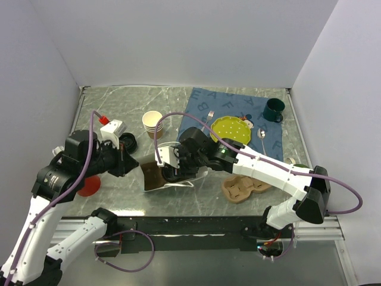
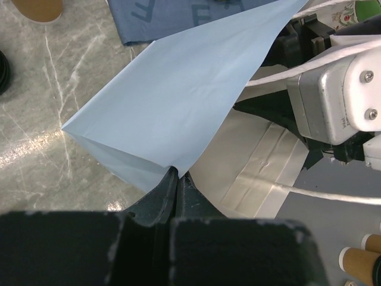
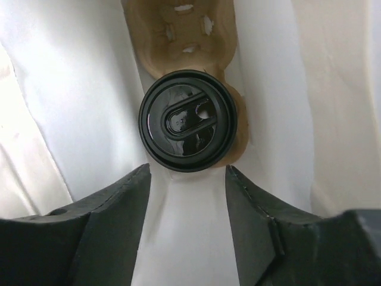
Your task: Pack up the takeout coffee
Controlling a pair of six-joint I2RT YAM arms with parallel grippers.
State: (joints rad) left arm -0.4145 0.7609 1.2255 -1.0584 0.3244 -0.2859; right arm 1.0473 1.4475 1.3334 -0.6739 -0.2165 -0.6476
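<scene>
The takeout coffee shows its round black lid in the right wrist view. It stands in a brown cardboard carrier inside a white paper bag. My right gripper is open just short of the lid, with nothing between its fingers. In the top view the right gripper reaches into the bag and hides the cup. My left gripper is shut on the edge of the bag, on the side of the bag's mouth next to the left arm.
A stack of cream paper cups stands behind the bag. A blue cloth carries a yellow-green plate, a spoon and a green mug. Another cardboard carrier lies front right, a red disc front left.
</scene>
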